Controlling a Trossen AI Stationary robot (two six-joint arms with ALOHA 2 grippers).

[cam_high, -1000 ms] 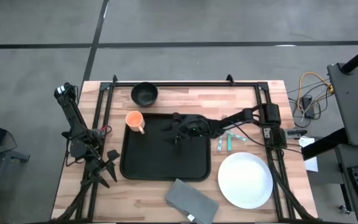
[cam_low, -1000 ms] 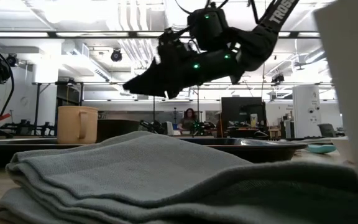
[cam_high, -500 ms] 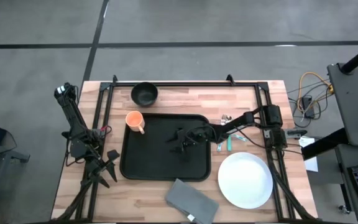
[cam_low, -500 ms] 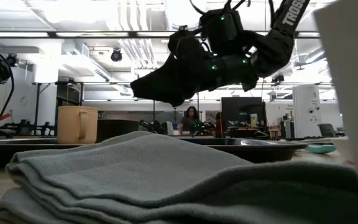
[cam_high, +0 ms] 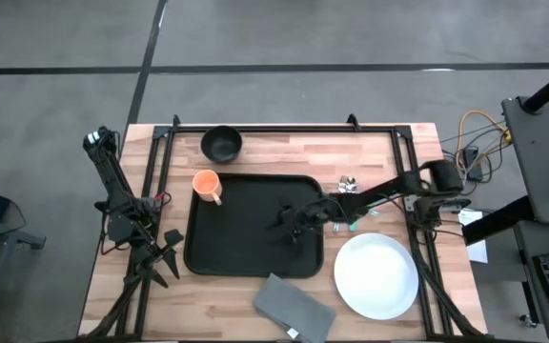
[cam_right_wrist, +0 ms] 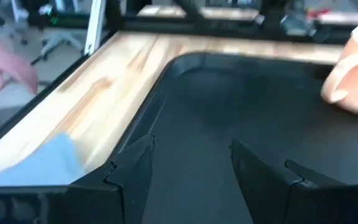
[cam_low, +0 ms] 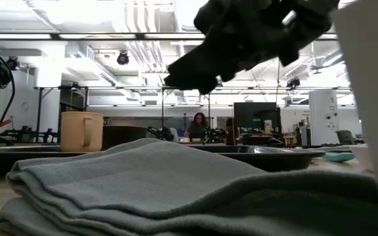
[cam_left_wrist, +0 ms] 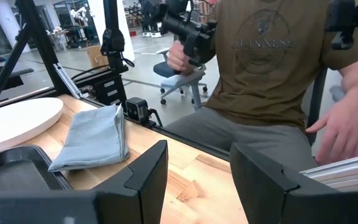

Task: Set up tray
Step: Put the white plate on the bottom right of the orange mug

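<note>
The black tray (cam_high: 246,238) lies in the middle of the table, and an orange mug (cam_high: 206,185) stands upright in its far left corner. My right gripper (cam_high: 287,225) hovers open over the tray's right half with nothing between its fingers; its wrist view shows the tray floor (cam_right_wrist: 229,118) and the mug (cam_right_wrist: 353,81) ahead of the gripper (cam_right_wrist: 191,146). My left gripper (cam_high: 168,255) waits open beside the tray's near left corner, touching nothing.
A black bowl (cam_high: 222,143) sits behind the tray. Cutlery (cam_high: 347,185) and teal pieces (cam_high: 353,221) lie to its right, a white plate (cam_high: 376,276) at the near right and a folded grey napkin (cam_high: 294,307) at the near edge. A person (cam_left_wrist: 272,68) sits by the table.
My right gripper has drawn back over the tray toward the table's right and near edges, levelling out, with its fingers still open. The mug has stayed in its corner.
</note>
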